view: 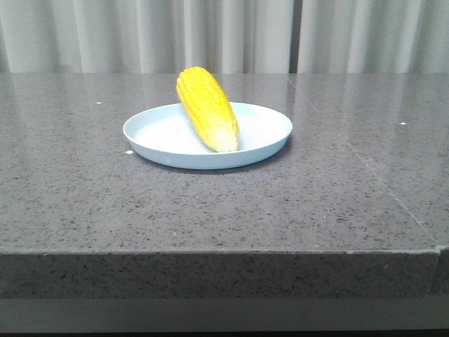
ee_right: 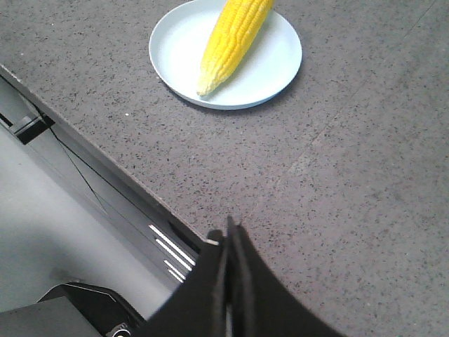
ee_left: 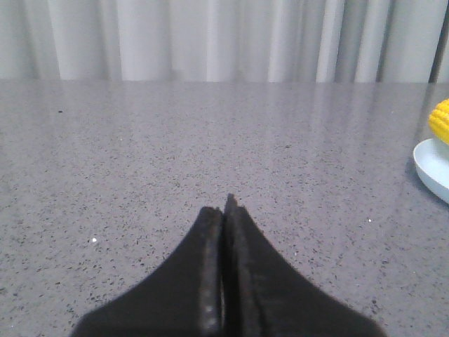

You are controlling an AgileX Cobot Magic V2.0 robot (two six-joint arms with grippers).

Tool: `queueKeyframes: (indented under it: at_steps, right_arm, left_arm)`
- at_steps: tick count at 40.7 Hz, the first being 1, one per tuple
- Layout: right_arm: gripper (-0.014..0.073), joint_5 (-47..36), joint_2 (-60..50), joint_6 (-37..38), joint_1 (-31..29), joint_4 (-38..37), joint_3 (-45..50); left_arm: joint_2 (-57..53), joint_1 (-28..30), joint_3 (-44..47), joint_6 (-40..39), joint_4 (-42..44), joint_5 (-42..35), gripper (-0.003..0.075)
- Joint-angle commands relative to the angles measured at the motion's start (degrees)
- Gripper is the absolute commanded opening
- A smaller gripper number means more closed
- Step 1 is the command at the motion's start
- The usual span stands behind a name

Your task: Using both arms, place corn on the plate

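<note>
The yellow corn (view: 206, 107) lies across the pale blue-white plate (view: 154, 133) in the middle of the table, its paler tip toward the front and its thick end over the back rim. The right wrist view shows the corn (ee_right: 231, 41) on the plate (ee_right: 280, 63) too. The left wrist view shows only an edge of the plate (ee_left: 431, 168) and a bit of corn (ee_left: 440, 121). My left gripper (ee_left: 224, 205) is shut and empty, high over bare table, away from the plate. My right gripper (ee_right: 230, 228) is shut and empty over the table's front edge. Neither gripper appears in the front view.
The grey speckled stone table (view: 316, 203) has a seam running front to back on its right part (view: 365, 165). Pale curtains (view: 224, 35) hang behind it. Below the table's front edge the right wrist view shows the robot's base (ee_right: 84, 267).
</note>
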Motion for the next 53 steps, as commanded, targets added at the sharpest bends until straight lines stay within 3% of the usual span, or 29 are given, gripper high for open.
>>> queueKeyframes:
  at_steps: [1, 6, 53]
  right_arm:
    - [-0.0069, -3.35, 0.19, -0.11, -0.04, 0.02, -1.18]
    - [-0.0069, -3.36, 0.19, -0.11, -0.04, 0.02, -1.18]
    - [-0.0069, -3.34, 0.19, -0.11, -0.04, 0.02, -1.18]
  left_arm:
    - [-1.29, 0.28, 1.33, -0.59, -1.06, -10.59, -0.0020]
    - [-1.13, 0.28, 4.25, -0.59, -1.06, -14.96, -0.0020]
    - [-1.13, -0.08, 4.13, 4.32, -2.74, -13.76, -0.0020]
